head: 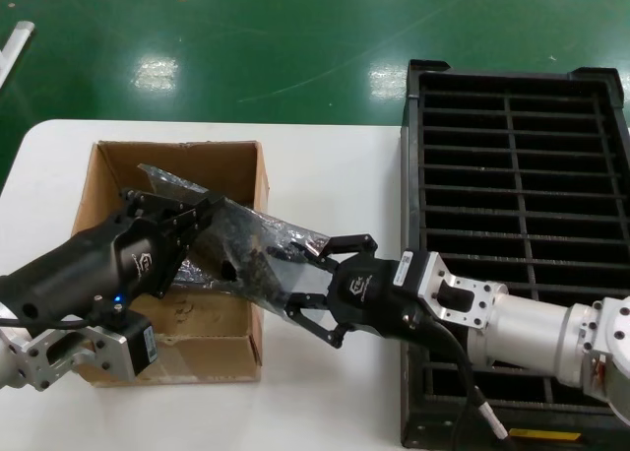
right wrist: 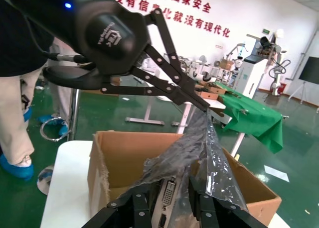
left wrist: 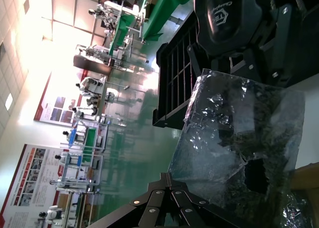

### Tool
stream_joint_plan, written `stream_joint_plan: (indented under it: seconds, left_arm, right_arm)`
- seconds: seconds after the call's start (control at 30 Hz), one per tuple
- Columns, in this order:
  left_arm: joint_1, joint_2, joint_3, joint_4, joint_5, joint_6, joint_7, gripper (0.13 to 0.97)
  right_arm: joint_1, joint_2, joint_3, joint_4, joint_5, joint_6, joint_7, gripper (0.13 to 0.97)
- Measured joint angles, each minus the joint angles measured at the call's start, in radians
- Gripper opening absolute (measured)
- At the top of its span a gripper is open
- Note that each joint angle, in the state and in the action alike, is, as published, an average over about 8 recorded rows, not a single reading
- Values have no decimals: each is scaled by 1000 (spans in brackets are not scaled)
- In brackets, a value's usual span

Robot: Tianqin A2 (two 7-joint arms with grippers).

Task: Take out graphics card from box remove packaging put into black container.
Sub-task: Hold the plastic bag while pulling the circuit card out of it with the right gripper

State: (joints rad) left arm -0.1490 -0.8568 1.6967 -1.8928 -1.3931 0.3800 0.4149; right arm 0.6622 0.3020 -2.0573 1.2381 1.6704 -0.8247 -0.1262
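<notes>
In the right wrist view, red Chinese wall lettering (right wrist: 169, 14).

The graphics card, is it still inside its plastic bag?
Yes, inside. The graphics card shows through the bag, stretched between left gripper and right gripper.

One box (head: 108, 180); one bagged graphics card (head: 246, 259); one black container (head: 512, 175); two pincers: left pincer (head: 192, 215), right pincer (head: 310, 284).

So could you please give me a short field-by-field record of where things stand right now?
card: inside the bag, metal end bracket showing, held above the box
left claw: shut on the bag's far end
right claw: part open around the bag's near end
black tray: beside the right arm, slots empty where visible
table: white
</notes>
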Motion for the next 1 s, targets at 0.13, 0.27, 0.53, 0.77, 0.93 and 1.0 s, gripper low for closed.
stream_joint_plan:
  seconds: [0.13, 0.27, 0.53, 0.77, 0.93, 1.0]
  left_arm:
    - [0, 0, 0, 0, 0, 0, 0, 138]
    - [0, 0, 0, 0, 0, 0, 0, 138]
    - [0, 0, 0, 0, 0, 0, 0, 138]
    - [0, 0, 0, 0, 0, 0, 0, 138]
    - [0, 0, 0, 0, 0, 0, 0, 138]
    - [0, 0, 0, 0, 0, 0, 0, 138]
  right_arm:
    - [7, -11, 2, -21, 1, 8, 5, 291]
    - [12, -20, 4, -40, 2, 15, 9, 288]
    - [14, -27, 9, -55, 5, 22, 5, 211]
    - [3, -8, 11, -14, 8, 16, 17, 191]
    - [-17, 23, 10, 52, 13, 2, 45, 185]
    - [-25, 36, 10, 80, 15, -4, 57, 185]
